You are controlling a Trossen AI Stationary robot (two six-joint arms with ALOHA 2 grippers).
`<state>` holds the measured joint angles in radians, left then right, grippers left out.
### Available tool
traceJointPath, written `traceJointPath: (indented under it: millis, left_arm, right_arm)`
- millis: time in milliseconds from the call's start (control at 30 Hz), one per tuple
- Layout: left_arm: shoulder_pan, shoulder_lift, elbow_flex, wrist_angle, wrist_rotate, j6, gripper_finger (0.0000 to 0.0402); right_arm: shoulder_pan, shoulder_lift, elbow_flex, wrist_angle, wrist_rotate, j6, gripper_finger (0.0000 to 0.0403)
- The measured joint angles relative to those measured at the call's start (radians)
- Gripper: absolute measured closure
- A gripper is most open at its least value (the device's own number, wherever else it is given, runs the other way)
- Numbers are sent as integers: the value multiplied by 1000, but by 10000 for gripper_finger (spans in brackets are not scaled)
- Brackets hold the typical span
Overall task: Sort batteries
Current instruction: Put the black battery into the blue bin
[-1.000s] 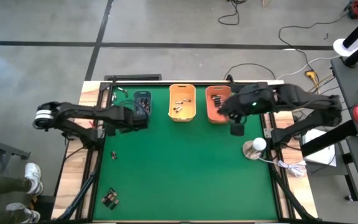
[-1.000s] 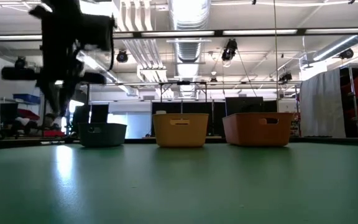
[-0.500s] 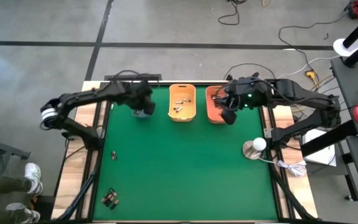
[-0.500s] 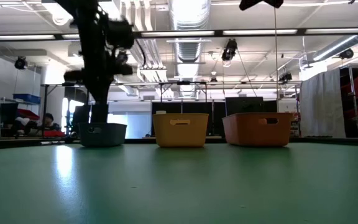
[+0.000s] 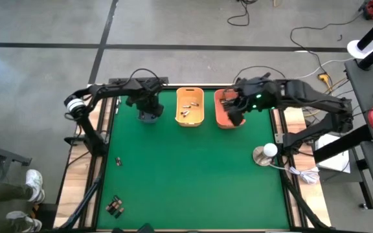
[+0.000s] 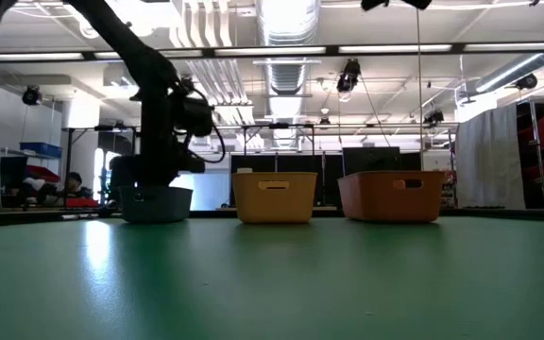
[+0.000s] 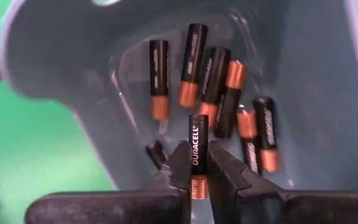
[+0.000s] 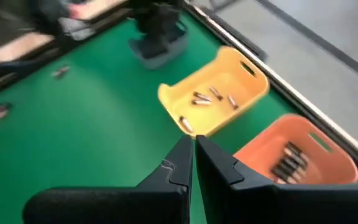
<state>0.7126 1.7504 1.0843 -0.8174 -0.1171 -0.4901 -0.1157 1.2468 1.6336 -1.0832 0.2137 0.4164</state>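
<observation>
My left gripper [image 7: 197, 146] points down into the grey-blue bin [image 7: 61, 74], shut on a black-and-copper battery [image 7: 197, 134]. Several like batteries [image 7: 213, 81] lie on the bin's floor. In the high view this gripper [image 5: 149, 107] covers most of the bin [image 5: 149, 118]. My right gripper [image 8: 193, 151] is shut with nothing between its fingers. It hovers over the orange bin [image 5: 224, 115], which holds dark batteries [image 8: 289, 160]. The yellow bin [image 5: 190, 106] holds several light ones [image 8: 207, 96]. My left gripper pinches the battery between its two fingers [image 7: 180, 158], along its copper-ended half [image 7: 197, 180]. The battery lies along the fingers, and its black end [image 7: 197, 121] sticks out past their tips. The fingers come from above, pointing down. The battery is clear of the bin's floor.
Loose batteries lie on the green mat near the left edge [image 5: 118, 161] and at the near left corner [image 5: 114, 206]. The three bins stand in a row along the far edge [image 6: 274, 196]. A round white object [image 5: 265, 154] sits at the mat's right edge.
My left gripper has swung from the bin's near left side toward the far edge and come down into the grey-blue bin. My right gripper has moved from the mat beside the orange bin toward the far edge, and now stands over that bin.
</observation>
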Motion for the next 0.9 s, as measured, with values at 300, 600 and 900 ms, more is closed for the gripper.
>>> traceJointPath:
  millis: [300,600,900]
  left_arm:
    - [2,48,0,30,3,32,382]
    - [-6,-58,0,-18,7,43,279]
    - [-178,-388,-32,-107,-1,-74,173]
  right_arm:
    - [-39,-133,-69,126,-214,-232,390]
    - [-47,-177,-105,94,-144,-248,390]
    - [-47,-257,-141,298,-207,-405,390]
